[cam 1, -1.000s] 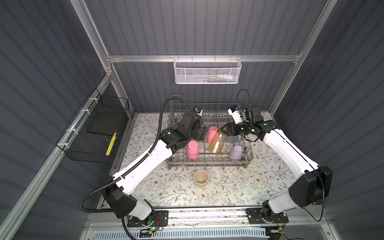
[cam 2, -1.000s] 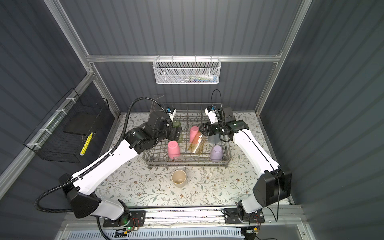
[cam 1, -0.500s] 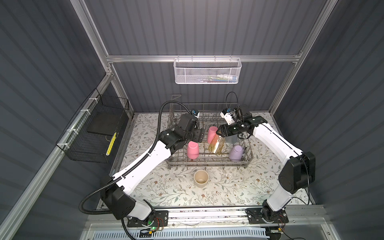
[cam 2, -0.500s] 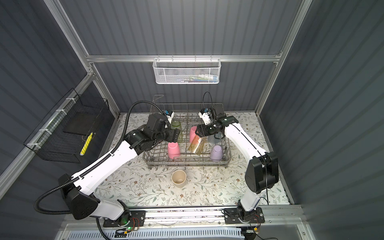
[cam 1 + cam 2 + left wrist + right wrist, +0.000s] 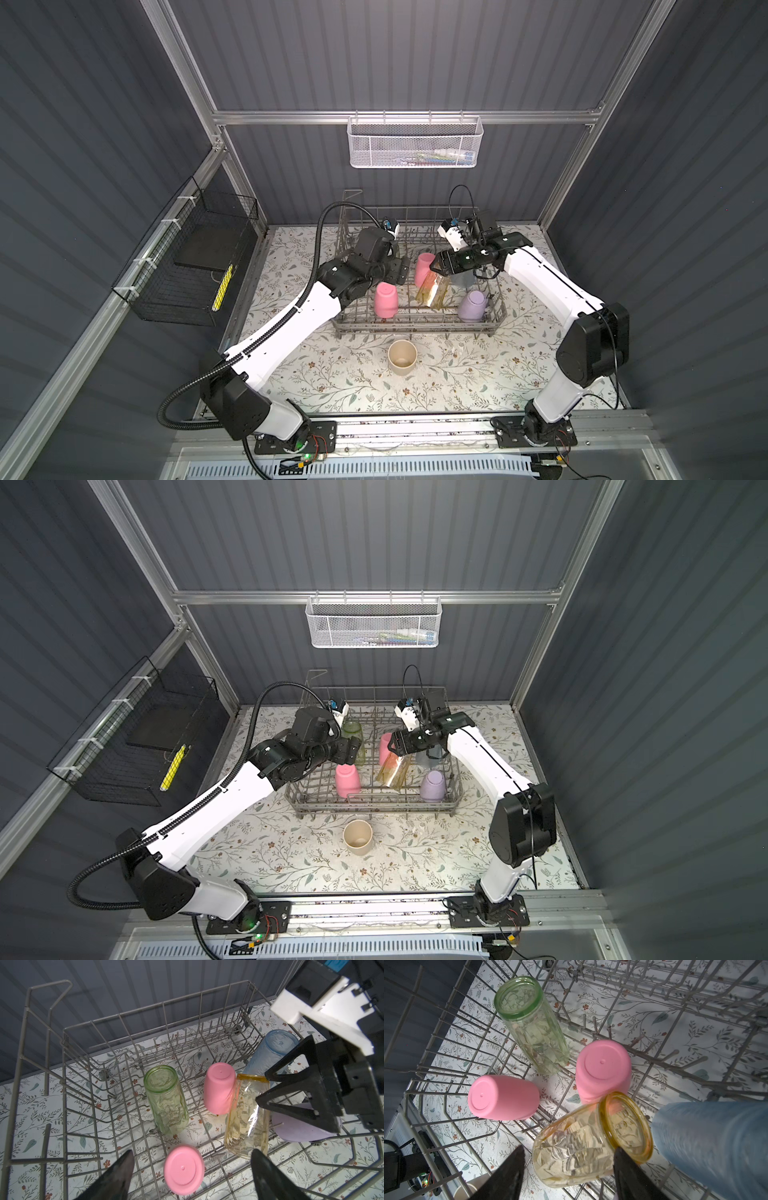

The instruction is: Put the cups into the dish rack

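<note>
**Six cups racked, one on the table**

From my seat, the dish rack (image 5: pixel 415 328) stands at the back middle of the flowered table (image 5: pixel 457 382), and I count six cups in it, all base up. In both top views the near row reads front pink cup (image 5: pixel 385 300) at left, amber cup (image 5: pixel 433 293) in the middle and lilac cup (image 5: pixel 471 305) at right. Behind them are the green cup (image 5: pixel 353 737), the rear pink cup (image 5: pixel 424 269) and the grey-blue cup (image 5: pixel 270 1049). The amber cup tilts, its upper end resting against the rear pink cup. The beige cup (image 5: pixel 402 357) stands mouth up on the table just in front of the rack, outside it.

The right gripper (image 5: pixel 262 1086) is at the amber cup's raised base. Its fingers (image 5: pixel 508 1172) are partly spread, one across the base rim and one just beside the wall. I cannot tell whether they press on the glass. The left gripper (image 5: pixel 191 1152) hangs over the front pink cup with its jaws wide and nothing in them.

A white mesh basket (image 5: pixel 415 145) hangs on the back wall, and a black wire basket (image 5: pixel 187 266) on the left wall.
</note>
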`<state>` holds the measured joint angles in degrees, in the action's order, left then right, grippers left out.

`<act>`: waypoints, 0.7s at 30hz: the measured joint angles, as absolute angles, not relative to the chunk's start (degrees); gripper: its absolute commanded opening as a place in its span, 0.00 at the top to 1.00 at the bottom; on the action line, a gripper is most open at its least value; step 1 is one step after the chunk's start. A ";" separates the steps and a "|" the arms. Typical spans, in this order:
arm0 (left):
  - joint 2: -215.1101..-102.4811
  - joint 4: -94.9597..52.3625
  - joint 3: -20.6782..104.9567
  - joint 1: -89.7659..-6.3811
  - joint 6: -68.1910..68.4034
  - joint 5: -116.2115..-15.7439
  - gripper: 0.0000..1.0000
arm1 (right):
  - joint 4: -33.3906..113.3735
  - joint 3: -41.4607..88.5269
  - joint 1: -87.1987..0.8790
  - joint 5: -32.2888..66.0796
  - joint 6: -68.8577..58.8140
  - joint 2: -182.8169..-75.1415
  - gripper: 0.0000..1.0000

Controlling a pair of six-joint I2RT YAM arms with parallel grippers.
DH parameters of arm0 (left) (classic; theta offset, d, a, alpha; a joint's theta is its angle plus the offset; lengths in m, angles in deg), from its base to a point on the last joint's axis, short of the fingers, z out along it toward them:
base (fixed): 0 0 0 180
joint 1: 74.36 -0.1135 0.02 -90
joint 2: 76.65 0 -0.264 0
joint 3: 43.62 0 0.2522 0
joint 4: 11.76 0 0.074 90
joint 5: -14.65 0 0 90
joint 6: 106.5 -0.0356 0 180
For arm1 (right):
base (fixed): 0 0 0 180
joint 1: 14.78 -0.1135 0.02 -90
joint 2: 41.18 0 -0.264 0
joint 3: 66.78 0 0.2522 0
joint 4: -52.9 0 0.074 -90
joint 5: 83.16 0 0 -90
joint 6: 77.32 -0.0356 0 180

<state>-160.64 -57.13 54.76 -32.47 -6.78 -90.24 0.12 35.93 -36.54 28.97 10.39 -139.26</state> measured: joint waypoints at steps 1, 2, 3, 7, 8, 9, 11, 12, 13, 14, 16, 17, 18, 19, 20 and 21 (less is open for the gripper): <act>-160.64 -57.13 54.76 -32.47 -6.76 -90.24 0.13 | 0.12 35.93 -36.58 29.06 10.39 -139.26 0.32; -160.64 -57.13 54.76 -32.47 -6.76 -90.24 0.13 | 0.12 35.93 -36.58 29.13 10.39 -139.28 0.32; -160.64 -57.13 54.71 -32.47 -6.78 -90.24 0.13 | 0.14 35.93 -36.60 29.13 10.39 -139.28 0.31; -160.64 -56.89 54.45 -32.47 -6.76 -90.09 0.13 | 0.22 35.93 -36.64 29.08 10.39 -139.28 0.31; -160.64 -56.72 54.39 -32.58 -6.76 -90.09 0.13 | 0.29 35.93 -36.69 28.99 10.42 -139.28 0.31; -160.64 -56.70 54.39 -32.58 -6.76 -90.05 0.13 | 0.38 35.93 -36.69 28.84 10.39 -139.28 0.31; -160.64 -56.65 54.39 -32.58 -6.76 -89.87 0.13 | 0.68 35.95 -36.73 28.21 10.42 -139.55 0.31; -160.64 -56.63 54.36 -32.58 -6.76 -89.83 0.13 | 0.86 35.95 -36.73 28.01 10.42 -139.76 0.31; -160.64 -56.48 54.28 -32.67 -6.76 -89.79 0.13 | 1.03 35.99 -36.75 27.84 10.42 -140.07 0.31; -160.64 -56.33 54.15 -32.74 -6.76 -89.68 0.13 | 1.21 36.04 -36.73 27.73 10.42 -140.38 0.31; -160.64 -56.26 53.86 -32.85 -6.76 -89.65 0.13 | 1.58 36.15 -36.73 27.60 10.59 -140.83 0.31; -160.64 -56.28 53.80 -32.85 -6.76 -89.63 0.13 | 1.73 36.23 -36.75 27.57 10.68 -141.01 0.31; -160.64 -56.26 53.73 -32.85 -6.76 -89.63 0.13 | 1.73 36.39 -36.75 27.57 10.79 -141.10 0.31; -160.64 -56.26 53.73 -32.85 -6.76 -89.63 0.13 | 1.54 36.78 -36.80 27.62 10.83 -141.32 0.31; -160.64 -56.24 53.73 -32.85 -6.76 -89.63 0.13 | 1.36 37.30 -36.80 27.71 10.90 -141.64 0.31; -160.64 -56.26 53.73 -32.93 -6.76 -89.61 0.13 | 1.32 37.76 -36.84 27.81 11.03 -141.91 0.31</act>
